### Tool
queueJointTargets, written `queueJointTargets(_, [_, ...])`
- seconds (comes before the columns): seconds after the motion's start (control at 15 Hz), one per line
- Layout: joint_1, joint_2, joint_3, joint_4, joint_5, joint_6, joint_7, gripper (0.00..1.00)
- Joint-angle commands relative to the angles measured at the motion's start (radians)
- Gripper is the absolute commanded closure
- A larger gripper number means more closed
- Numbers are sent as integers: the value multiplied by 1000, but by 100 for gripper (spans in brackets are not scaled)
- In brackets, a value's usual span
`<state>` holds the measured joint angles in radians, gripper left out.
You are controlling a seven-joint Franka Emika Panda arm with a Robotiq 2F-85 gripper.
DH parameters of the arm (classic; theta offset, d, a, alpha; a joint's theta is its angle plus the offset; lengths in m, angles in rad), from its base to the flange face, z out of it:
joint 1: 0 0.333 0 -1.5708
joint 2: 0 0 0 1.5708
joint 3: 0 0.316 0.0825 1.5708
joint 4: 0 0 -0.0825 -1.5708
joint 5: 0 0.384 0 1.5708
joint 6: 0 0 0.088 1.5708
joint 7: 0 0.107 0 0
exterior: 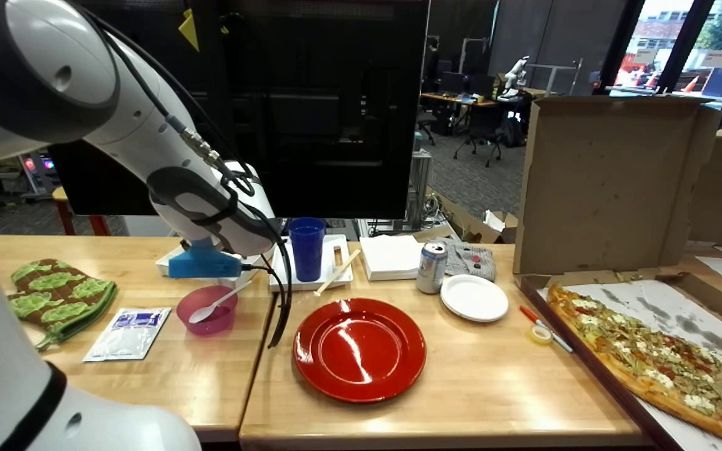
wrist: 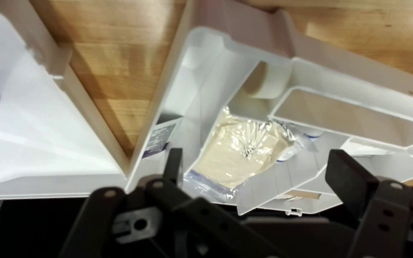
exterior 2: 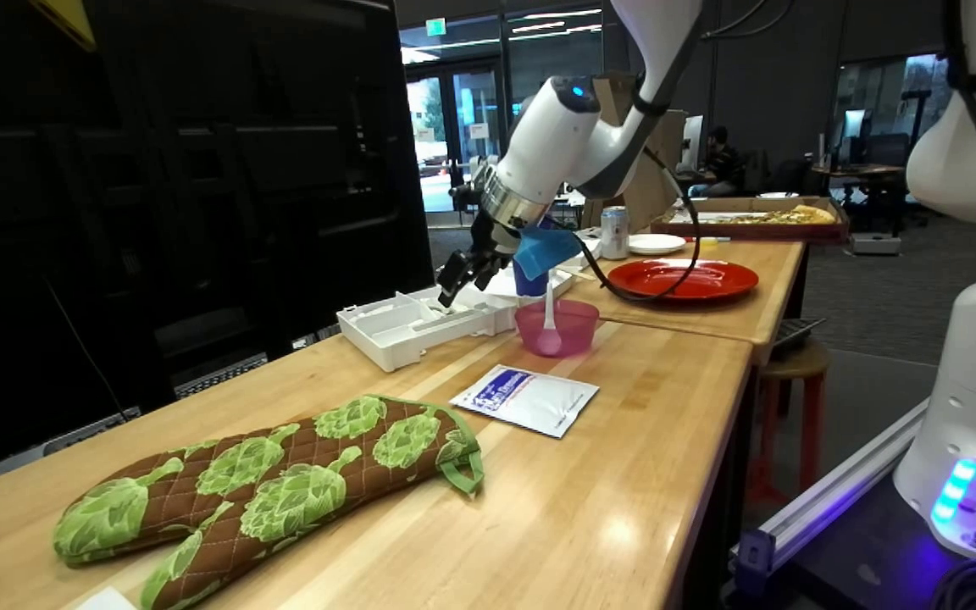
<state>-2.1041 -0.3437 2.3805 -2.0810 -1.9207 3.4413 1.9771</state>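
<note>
End effector (wrist: 256, 161): fingers (wrist: 172, 163) spread wide, nothing gripped; positioned above white box (wrist: 357, 68) on tabletop (exterior: 492, 388), left of blue cup (exterior: 308, 250) in both exterior views. Bagged beige item (wrist: 231, 150): contained therein; any descent best kept centred, clear of divider walls (wrist: 281, 177).

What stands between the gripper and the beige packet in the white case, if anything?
Nothing visible covers the beige packet in the wrist view; the open gripper hangs above the white case. The divider walls flanking the packet could obstruct the fingers lower down.
</note>
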Motion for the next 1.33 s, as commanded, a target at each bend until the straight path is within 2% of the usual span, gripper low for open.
queueJointTargets(0.0, [86,-12,-82,13,-56,-3,55,0])
queueJointTargets(0.47, [275,-72,-259,71,-117,45,110,0])
queueJointTargets(0.53, [287,-71,-260,73,-126,40,113,0])
queueJointTargets(0.6, [280,-52,-232,60,-141,12,110,0])
queueJointTargets(0.73, [293,-73,-240,78,-150,32,122,0])
queueJointTargets(0.87, [276,-67,-211,74,-160,23,121,0])
queueJointTargets(1.27, [254,-70,-191,75,-179,24,121,0])
